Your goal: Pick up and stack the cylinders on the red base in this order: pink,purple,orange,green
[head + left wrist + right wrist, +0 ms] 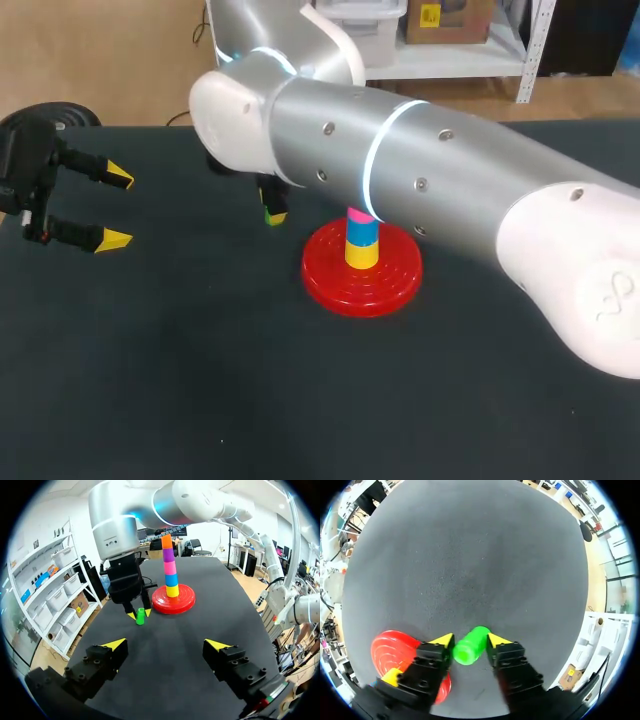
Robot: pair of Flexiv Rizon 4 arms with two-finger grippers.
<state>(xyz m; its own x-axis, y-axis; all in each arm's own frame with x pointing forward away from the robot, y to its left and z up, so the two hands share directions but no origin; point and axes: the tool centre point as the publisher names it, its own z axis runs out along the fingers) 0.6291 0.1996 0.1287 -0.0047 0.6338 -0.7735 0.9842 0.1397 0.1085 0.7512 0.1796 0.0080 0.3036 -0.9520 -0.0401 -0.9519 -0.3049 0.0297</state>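
Right gripper (470,641) closing on green cylinder (469,651), fingers at both sides. Cylinder upright, on or just above worktop (200,380), near red base (165,607). Pink cylinder (170,567), purple cylinder (168,555), orange cylinder (166,542) already stacked. Green alone left. Left gripper (166,644) wide open, empty.

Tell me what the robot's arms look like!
The right arm is a fat silver tube with white rounded joints, round bolts and a glowing bluish-white ring. The left end effector and right end effector are black and blocky, with pointed yellow tips.

The right arm (430,190) hangs over the stack (169,565); bare table (172,622) lies ahead of the left tool (166,644).
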